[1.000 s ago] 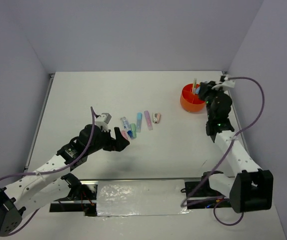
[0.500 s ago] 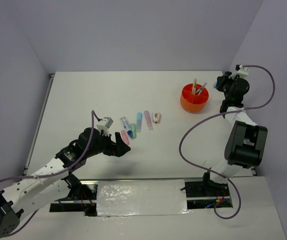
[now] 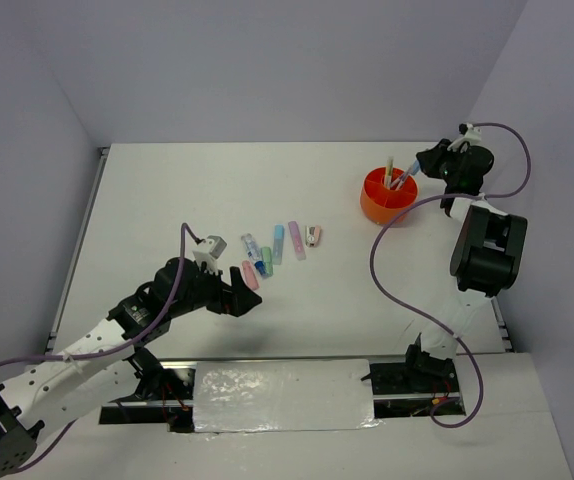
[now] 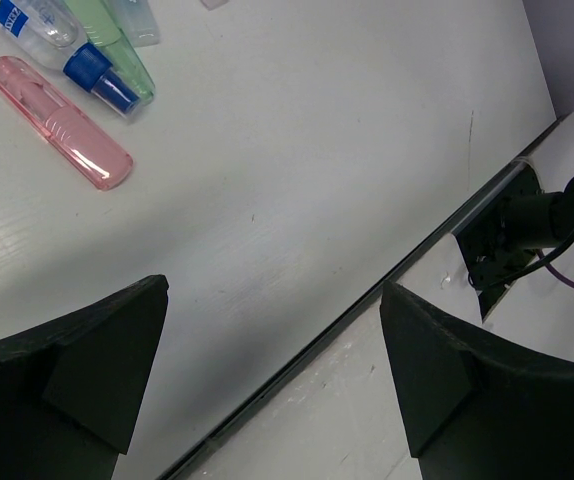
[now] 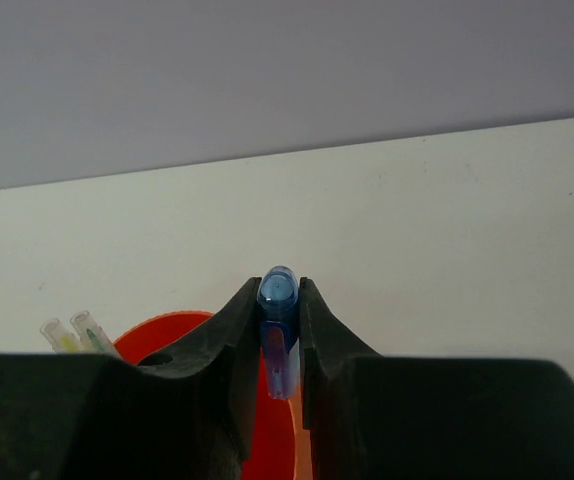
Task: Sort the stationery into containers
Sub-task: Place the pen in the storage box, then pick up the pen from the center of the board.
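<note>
Deposit step: right end effector (image 5: 278, 292) pinches blue plastic marker (image 5: 278, 345) above round orange plastic pot (image 3: 379, 208), release likely next; left end effector (image 4: 272, 292) spread, empty.

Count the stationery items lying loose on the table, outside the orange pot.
6, in a row: pink pen, blue-capped clear tube, green marker, light blue marker, purple marker, small pink-grey item. The left gripper, beside the pink pen, may hide another.
</note>
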`<action>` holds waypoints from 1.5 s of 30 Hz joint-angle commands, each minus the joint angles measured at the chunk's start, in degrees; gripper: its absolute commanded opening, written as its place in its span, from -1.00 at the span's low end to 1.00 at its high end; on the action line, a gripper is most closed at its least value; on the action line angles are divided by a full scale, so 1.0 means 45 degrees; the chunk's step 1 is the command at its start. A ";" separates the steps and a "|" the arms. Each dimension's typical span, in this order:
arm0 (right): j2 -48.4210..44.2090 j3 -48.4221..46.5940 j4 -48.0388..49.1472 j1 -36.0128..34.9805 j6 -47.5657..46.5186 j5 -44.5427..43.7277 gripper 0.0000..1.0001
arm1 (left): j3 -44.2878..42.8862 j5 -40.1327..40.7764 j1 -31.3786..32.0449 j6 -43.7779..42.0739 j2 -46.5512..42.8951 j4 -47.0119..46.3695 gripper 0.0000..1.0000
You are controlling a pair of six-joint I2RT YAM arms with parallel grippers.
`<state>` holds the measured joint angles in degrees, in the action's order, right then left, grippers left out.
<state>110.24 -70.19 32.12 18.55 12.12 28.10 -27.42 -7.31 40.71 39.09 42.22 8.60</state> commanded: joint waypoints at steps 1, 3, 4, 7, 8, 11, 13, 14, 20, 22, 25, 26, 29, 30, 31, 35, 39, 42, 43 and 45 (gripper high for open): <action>0.0112 -0.0282 0.0870 0.0039 0.0353 0.0962 -0.82 | -0.0410 -0.0074 0.0094 -0.0269 -0.0007 -0.0290 0.99; -0.0042 0.0069 0.1122 0.0058 0.0295 0.1138 -0.80 | -0.0528 -0.0191 0.0094 -0.0308 0.0052 -0.0310 0.99; -0.0082 0.0149 0.1182 0.0039 0.0314 0.1197 -0.79 | -0.0586 -0.0211 0.0094 -0.0308 0.0052 -0.0348 0.99; -0.0122 0.0325 0.1085 0.0020 0.0334 0.1451 -0.75 | -0.0606 -0.0250 0.0094 -0.0328 -0.0006 -0.0368 0.99; -0.0218 0.0557 0.1124 0.0039 0.0315 0.1413 -0.75 | -0.0587 -0.0270 0.0094 -0.0308 -0.0026 -0.0368 0.99; -0.0375 0.0968 0.1145 0.0019 0.0179 0.1315 -0.74 | -0.0567 -0.0289 0.0094 -0.0288 -0.0104 -0.0349 0.99; -0.0453 0.1125 0.1105 0.0039 0.0042 0.1315 -0.74 | -0.0548 -0.0309 0.0094 -0.0269 -0.0201 -0.0310 0.99; -0.0550 0.1300 0.1124 0.0020 0.0041 0.1334 -0.73 | -0.0547 -0.0290 0.0094 -0.0269 -0.0221 -0.0310 0.99; -0.1077 0.1925 0.1610 0.0039 0.0216 0.1452 -0.20 | -0.0567 -0.0173 0.0094 -0.0230 -0.0007 -0.0407 0.99; -0.1254 0.2102 0.1846 0.0039 0.0450 0.1394 -0.12 | -0.0645 -0.0153 0.0094 -0.0249 0.0149 -0.0349 0.99; -0.1722 0.2278 0.1925 0.0039 0.0568 0.1160 0.18 | -0.0626 -0.0153 0.0094 -0.0230 0.0247 -0.0407 0.98; -0.1801 0.2317 0.1925 0.0020 0.0588 0.1081 0.20 | -0.0587 -0.0172 0.0094 -0.0211 0.0267 -0.0407 0.98; -0.2172 0.2493 0.1983 0.0039 0.0725 0.0906 0.21 | -0.0470 -0.0114 0.0094 -0.0171 0.0306 -0.0524 0.99; -0.2289 0.2551 0.2003 0.0039 0.0821 0.0789 0.21 | -0.0469 -0.0056 0.0094 -0.0133 0.0383 -0.0525 0.99; -0.2580 0.2706 0.2080 0.0058 0.0880 0.0536 0.21 | -0.0489 0.0196 0.0094 -0.0074 0.0461 -0.0447 0.99; -0.3518 0.2884 0.1653 0.0137 0.1874 -0.1392 0.32 | -0.1170 0.1269 0.0094 0.0315 0.1261 0.0236 0.99; -0.4495 0.2417 0.0093 -0.0019 0.3438 -0.2707 0.40 | -0.1718 0.2248 0.0094 0.0804 0.2511 0.0627 0.99; -0.5567 0.1675 -0.3002 -0.0506 0.3499 -0.3933 0.49 | -0.2323 0.3241 0.0094 0.1293 0.3698 0.1271 0.98; -0.5803 0.1131 -0.3867 -0.1030 0.3382 -0.4384 0.53 | -0.2441 0.3400 0.0094 0.1506 0.4033 0.1330 0.97; -0.6407 0.0427 -0.6281 -0.1657 0.3167 -0.5883 0.65 | -0.2715 0.3926 0.0114 0.1820 0.4971 0.1584 0.91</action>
<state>86.54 -62.33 19.14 15.29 25.91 11.49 -37.17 4.75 40.84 43.94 60.88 13.50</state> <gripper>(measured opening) 0.812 0.966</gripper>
